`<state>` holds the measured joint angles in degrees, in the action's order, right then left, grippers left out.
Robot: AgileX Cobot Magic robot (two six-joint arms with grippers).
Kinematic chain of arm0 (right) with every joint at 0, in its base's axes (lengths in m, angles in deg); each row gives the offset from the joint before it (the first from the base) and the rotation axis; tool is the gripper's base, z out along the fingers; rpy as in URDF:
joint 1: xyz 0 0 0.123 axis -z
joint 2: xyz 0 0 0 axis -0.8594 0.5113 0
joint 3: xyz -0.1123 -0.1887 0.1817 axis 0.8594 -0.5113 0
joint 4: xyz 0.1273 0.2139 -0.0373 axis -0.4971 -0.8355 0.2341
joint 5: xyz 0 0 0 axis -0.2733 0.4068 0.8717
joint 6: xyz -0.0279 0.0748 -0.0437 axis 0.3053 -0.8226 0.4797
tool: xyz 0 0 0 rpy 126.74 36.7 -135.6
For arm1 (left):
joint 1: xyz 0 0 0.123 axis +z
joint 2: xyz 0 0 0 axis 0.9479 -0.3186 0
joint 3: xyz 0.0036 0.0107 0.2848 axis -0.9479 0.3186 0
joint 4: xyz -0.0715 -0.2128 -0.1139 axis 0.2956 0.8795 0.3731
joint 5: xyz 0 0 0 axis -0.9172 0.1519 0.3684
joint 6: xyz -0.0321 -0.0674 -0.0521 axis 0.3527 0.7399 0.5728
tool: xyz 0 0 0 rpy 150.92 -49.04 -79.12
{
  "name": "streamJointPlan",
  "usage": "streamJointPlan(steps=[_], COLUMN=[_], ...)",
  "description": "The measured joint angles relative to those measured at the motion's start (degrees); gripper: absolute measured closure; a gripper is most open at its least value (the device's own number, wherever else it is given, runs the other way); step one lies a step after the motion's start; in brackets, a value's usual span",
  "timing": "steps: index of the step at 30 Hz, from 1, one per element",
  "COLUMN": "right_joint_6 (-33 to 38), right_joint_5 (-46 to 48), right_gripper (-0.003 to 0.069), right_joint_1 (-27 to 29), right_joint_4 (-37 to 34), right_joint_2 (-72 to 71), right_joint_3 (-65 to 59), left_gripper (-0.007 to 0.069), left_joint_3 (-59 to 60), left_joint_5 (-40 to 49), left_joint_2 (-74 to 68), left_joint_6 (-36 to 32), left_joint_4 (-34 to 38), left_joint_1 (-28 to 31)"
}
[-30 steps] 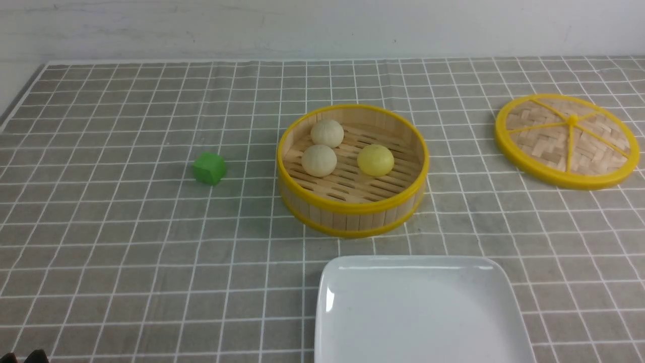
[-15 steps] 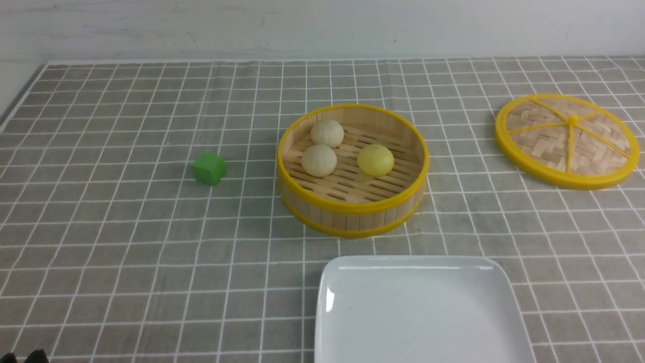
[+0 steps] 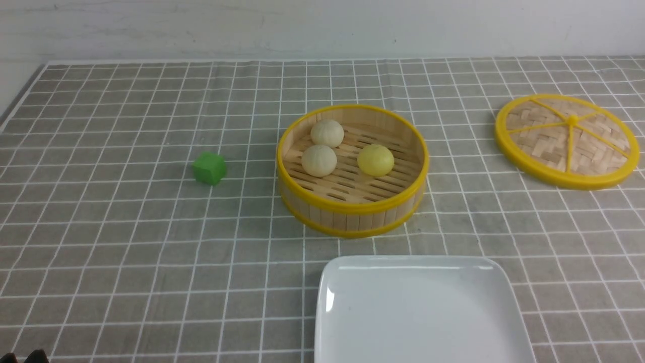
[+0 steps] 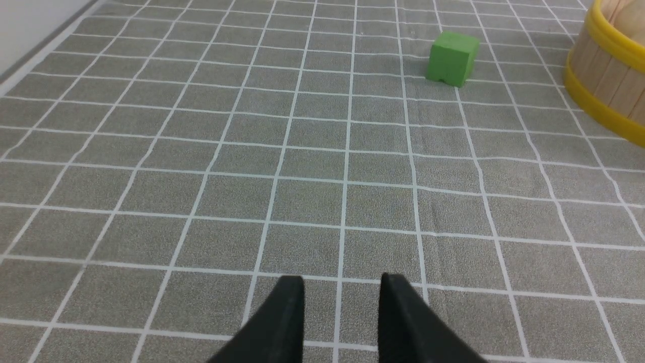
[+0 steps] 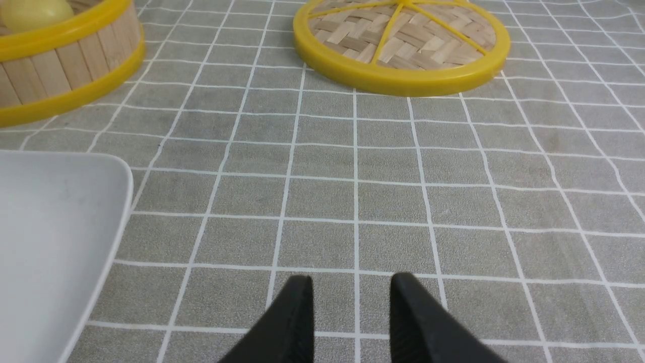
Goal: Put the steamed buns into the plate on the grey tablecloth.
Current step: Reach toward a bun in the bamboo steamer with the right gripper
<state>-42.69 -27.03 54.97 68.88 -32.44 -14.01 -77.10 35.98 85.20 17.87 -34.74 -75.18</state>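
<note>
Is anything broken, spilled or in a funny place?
Nothing is broken or spilled. The only odd thing is the green cube, sitting alone on the grey tablecloth left of the steamer: it is not food.

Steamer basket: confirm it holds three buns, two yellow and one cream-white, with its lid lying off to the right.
The colours are swapped. The front view shows the steamer basket holding two cream-white buns and one yellow bun. The lid does lie off to its right.
</note>
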Motion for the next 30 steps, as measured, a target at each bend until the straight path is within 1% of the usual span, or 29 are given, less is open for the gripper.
streamJointPlan(steps=[7, 9, 10, 11, 12, 13, 16, 17, 18, 21, 24, 25, 28, 29, 30], right_joint_6=[0.0, -1.51, -3.21, -6.04, -7.23, -11.82, -17.85, -18.93, -19.08, -19.94, -19.68, -18.93, -13.76, -13.36, -11.77], right_joint_5=[-0.07, -0.56, -0.89, -1.1, -1.33, -1.91, -2.45, -2.45, -2.45, -2.61, -3.51, -3.38, -2.39, -1.95, -0.76], right_gripper=[0.042, 0.042, 0.042, 0.042, 0.042, 0.042, 0.042, 0.042, 0.042, 0.042, 0.0434, 0.045, 0.0538, 0.0553, 0.0583], right_joint_1=[0.0, 0.0, 0.0, 0.0, 0.0, 0.0, 0.0, 0.0, 0.0, 0.0, 0.0, 0.0, 0.0, 0.0, 0.0], right_joint_4=[0.53, -0.7, -2.76, -6.51, -9.03, -14.71, -24.33, -26.61, -27.02, -31.53, -31.94, -31.67, -28.51, -28.2, -26.75], right_joint_2=[0.0, 0.0, 0.0, 0.0, 0.0, 0.0, 0.0, 0.0, 0.0, 0.0, 0.0, 0.0, 1.53, 1.82, 3.22], right_joint_3=[0.0, -0.07, -0.07, -0.09, -0.13, -0.32, -0.56, -0.56, -0.61, -0.65, 0.02, 1.34, 8.76, 9.36, 12.46], left_gripper=[0.0385, 0.0385, 0.0385, 0.0385, 0.0385, 0.0385, 0.0385, 0.0385, 0.0385, 0.0385, 0.0385, 0.0385, 0.0385, 0.0385, 0.0385], left_joint_3=[0.0, 0.0, 0.0, 0.0, 0.0, 0.0, 0.0, 0.0, 0.0, 0.0, 0.0, 0.0, 0.0, 0.0, 0.0], left_joint_5=[0.0, 0.0, 0.0, 0.0, 0.0, 0.0, 0.0, 0.0, 0.0, 0.0, 0.0, 0.0, 0.0, 0.0, 0.0], left_joint_2=[0.0, 0.0, 0.0, 0.0, 0.0, 0.0, 0.0, 0.0, 0.0, 0.0, 0.0, 0.0, 0.0, 0.0, 0.0], left_joint_6=[0.0, 0.0, 0.0, 0.0, 0.0, 0.0, 0.0, 0.0, 0.0, 0.0, 0.0, 0.0, 0.0, 0.0, 0.0], left_joint_4=[0.0, 0.0, 0.0, 0.0, 0.0, 0.0, 0.0, 0.0, 0.0, 0.0, 0.0, 0.0, 0.0, 0.0, 0.0], left_joint_1=[0.0, 0.0, 0.0, 0.0, 0.0, 0.0, 0.0, 0.0, 0.0, 0.0, 0.0, 0.0, 0.0, 0.0, 0.0])
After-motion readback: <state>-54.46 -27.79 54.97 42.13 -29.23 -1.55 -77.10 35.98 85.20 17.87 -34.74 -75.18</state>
